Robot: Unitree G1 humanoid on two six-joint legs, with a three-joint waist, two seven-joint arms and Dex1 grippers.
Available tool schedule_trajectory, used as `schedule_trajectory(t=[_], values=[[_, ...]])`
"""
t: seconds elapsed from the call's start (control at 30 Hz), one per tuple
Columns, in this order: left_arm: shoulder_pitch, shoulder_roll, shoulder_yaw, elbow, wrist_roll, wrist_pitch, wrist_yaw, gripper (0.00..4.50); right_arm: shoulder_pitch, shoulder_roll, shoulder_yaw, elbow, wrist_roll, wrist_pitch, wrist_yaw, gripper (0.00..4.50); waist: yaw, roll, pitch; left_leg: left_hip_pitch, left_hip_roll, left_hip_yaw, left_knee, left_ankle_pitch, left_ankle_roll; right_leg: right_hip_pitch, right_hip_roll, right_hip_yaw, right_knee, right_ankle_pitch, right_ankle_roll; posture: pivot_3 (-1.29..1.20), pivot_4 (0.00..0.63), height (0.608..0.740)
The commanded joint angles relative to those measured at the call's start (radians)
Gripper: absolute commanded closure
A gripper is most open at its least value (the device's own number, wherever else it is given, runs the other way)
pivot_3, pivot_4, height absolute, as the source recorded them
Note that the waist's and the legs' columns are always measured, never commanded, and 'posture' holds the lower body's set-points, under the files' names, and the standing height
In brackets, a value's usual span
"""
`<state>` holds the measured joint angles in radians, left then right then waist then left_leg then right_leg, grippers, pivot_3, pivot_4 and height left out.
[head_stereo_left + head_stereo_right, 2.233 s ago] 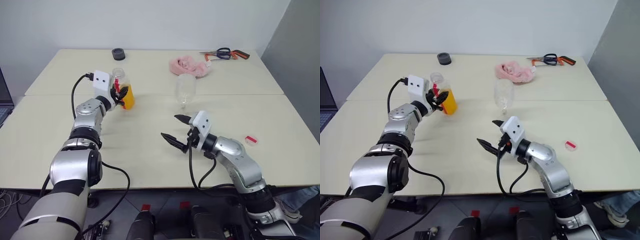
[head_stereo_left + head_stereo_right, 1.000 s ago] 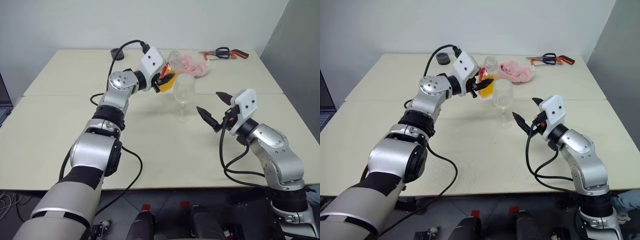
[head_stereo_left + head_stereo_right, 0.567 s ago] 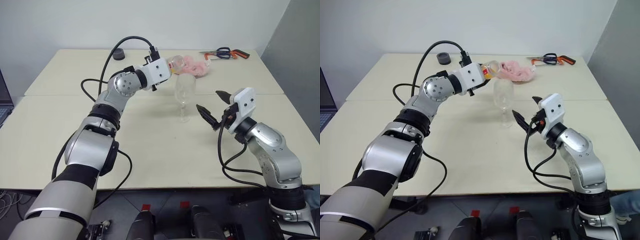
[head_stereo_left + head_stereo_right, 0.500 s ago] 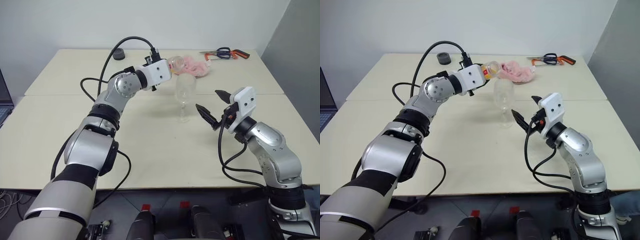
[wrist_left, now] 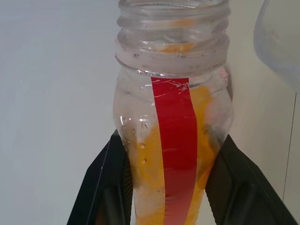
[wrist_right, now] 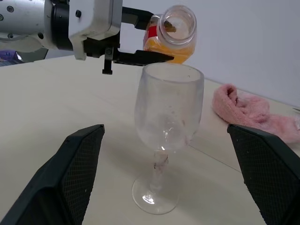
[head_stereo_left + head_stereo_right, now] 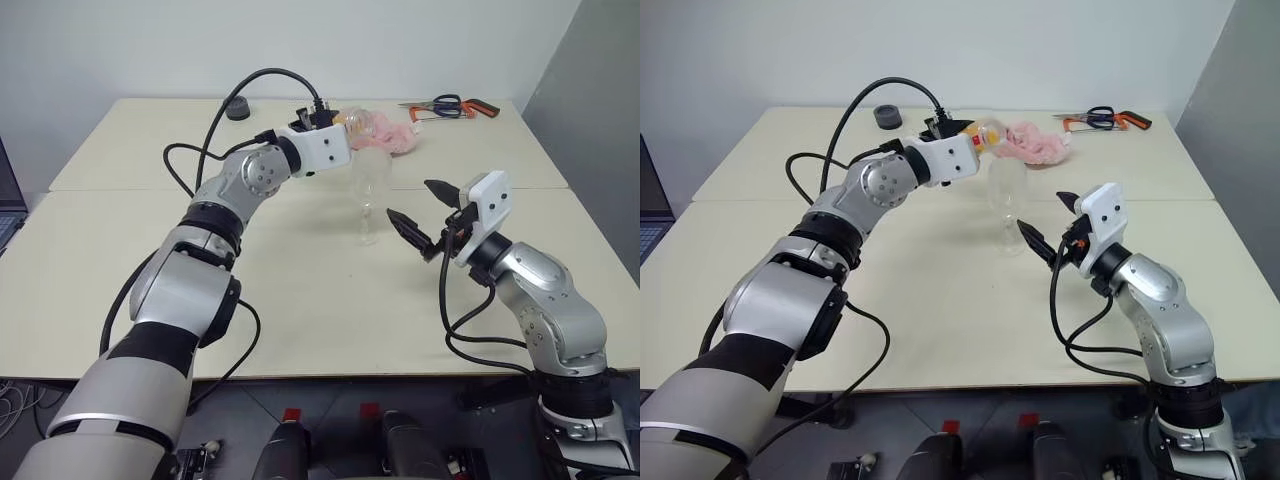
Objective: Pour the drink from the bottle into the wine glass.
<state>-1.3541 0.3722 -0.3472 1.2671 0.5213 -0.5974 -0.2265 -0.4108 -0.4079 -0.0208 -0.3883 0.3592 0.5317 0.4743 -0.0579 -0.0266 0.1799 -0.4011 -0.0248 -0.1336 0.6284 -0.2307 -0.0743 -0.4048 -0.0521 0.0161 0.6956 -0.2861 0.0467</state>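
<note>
A small clear bottle (image 6: 171, 33) with a red strip lies tipped nearly level in the air, uncapped, its mouth just above the rim of the wine glass (image 6: 168, 110). My left gripper (image 6: 154, 36) is shut on the bottle's body, one black finger (image 5: 101, 187) on each side. The orange drink (image 5: 145, 178) pools along the bottle's lower side, and no stream shows. The wine glass (image 7: 369, 190) stands upright on the table and looks empty. My right gripper (image 7: 410, 199) hovers open just right of the glass, holding nothing.
A pink cloth (image 7: 388, 136) lies behind the glass. Scissors and an orange and black tool (image 7: 447, 105) sit at the far right edge, and a black round object (image 7: 237, 108) lies at the far left. A seam (image 7: 120, 190) runs across between two tables. A grey wall (image 7: 590, 120) stands on the right.
My left wrist has rolled, tipping the bottle from a slight tilt to nearly level with its mouth over the glass. The right gripper has stayed open beside the glass.
</note>
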Motion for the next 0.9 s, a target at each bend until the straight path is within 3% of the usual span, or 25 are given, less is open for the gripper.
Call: schedule_trajectory(t=[0.03,0.9], values=[[-0.063,0.007,-0.004,-0.022,0.014,-0.027,0.050,2.85,-0.019,-0.002,-0.022,-0.045,0.015,-0.002,-0.007,0.00,0.000,0.000,0.000,0.000,0.000,0.000,0.000,0.000,0.000,0.000,0.000,0.000,0.000,0.000,0.000,0.00,0.150,0.740],[-0.100,0.012,-0.096,0.003,0.141,-0.045,0.200,2.85,0.040,-0.055,-0.070,-0.063,0.081,-0.045,0.071,0.00,0.000,0.000,0.000,0.000,0.000,0.000,0.000,0.000,0.000,0.000,0.000,0.000,0.000,0.000,0.000,0.00,0.150,0.740]])
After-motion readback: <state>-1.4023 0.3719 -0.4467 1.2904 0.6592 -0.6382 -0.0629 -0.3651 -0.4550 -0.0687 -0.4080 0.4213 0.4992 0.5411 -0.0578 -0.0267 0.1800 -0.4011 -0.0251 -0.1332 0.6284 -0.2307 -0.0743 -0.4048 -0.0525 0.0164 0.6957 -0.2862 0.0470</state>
